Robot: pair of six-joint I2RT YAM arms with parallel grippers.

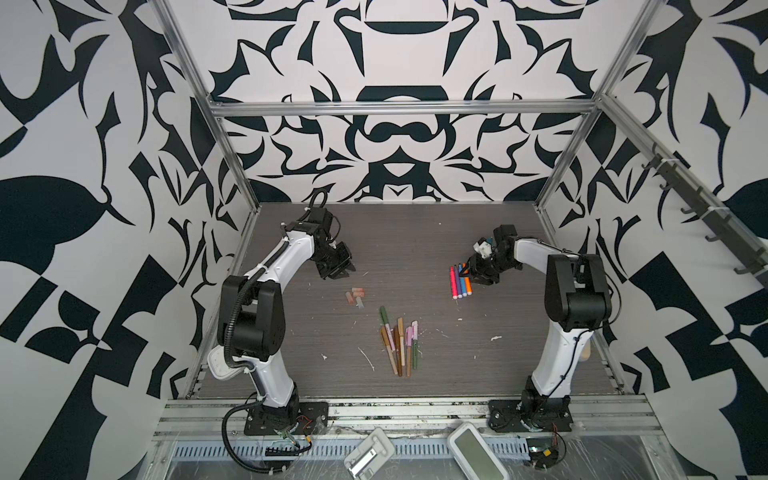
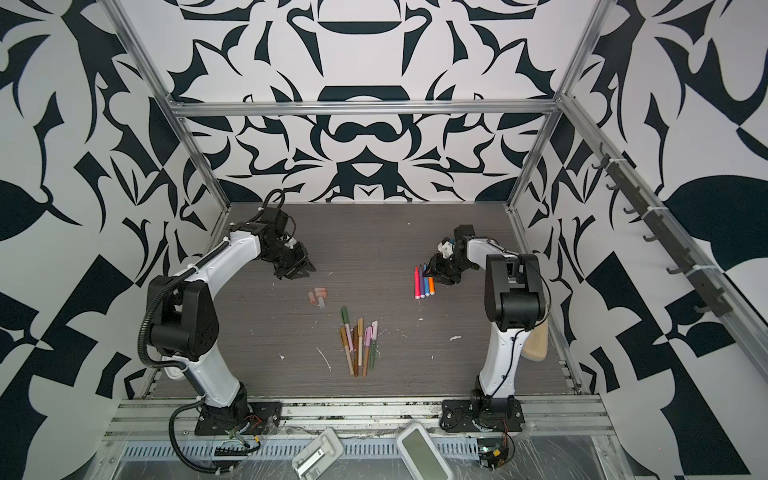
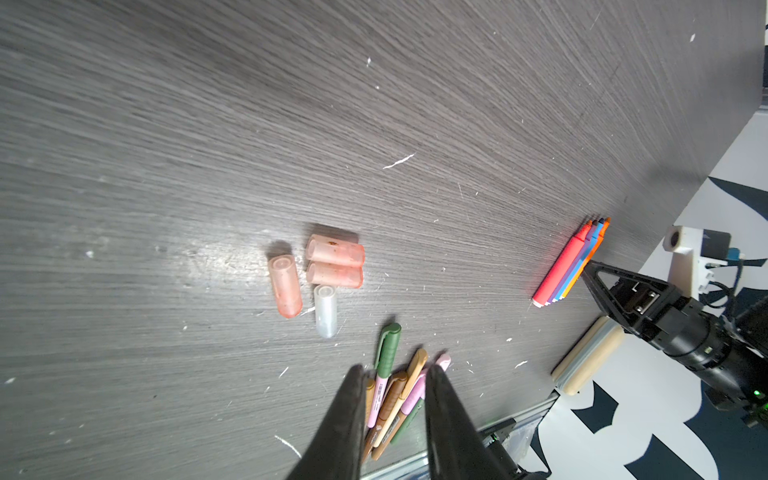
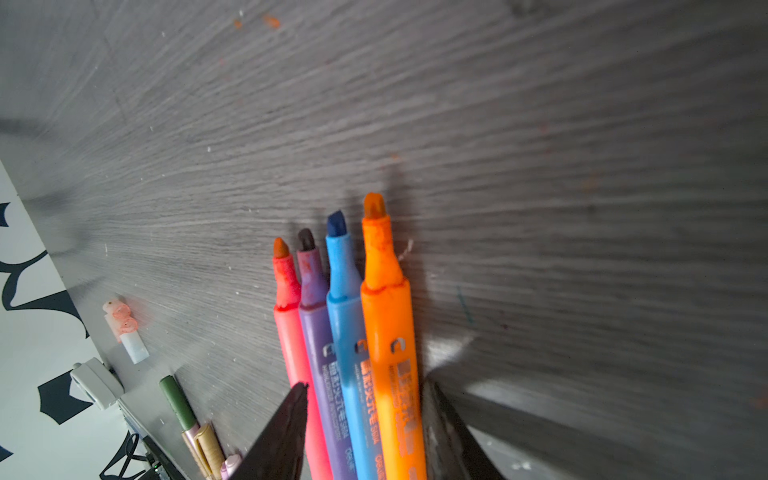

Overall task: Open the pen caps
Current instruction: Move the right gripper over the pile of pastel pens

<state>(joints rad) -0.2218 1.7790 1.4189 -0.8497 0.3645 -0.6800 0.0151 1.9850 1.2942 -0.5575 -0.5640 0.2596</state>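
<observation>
Dark grey wood-grain table (image 1: 415, 241) is carrying scattered white flecks (image 1: 368, 361) and scuffs; black-and-white patterned walls (image 1: 395, 158) are enclosing it on three sides behind an aluminium frame (image 1: 399, 109), with a hook rail (image 1: 706, 216) running along the right wall. Two white devices (image 1: 370, 455) are lying at the near edge, outside the table. Four loose pen caps (image 1: 356, 296), three peach and one clear, are lying touching left of centre. Four bright pens (image 1: 459, 282) are lying side by side at right, tips bare. Six muted pens (image 1: 399, 345) are lying fanned at near centre. Left gripper (image 1: 338, 272) is hanging above the table just beyond the caps, jaws apart, holding nothing. Right gripper (image 4: 365, 384) is sitting at the bright pens, jaws parted; whether it is touching them cannot be told.
</observation>
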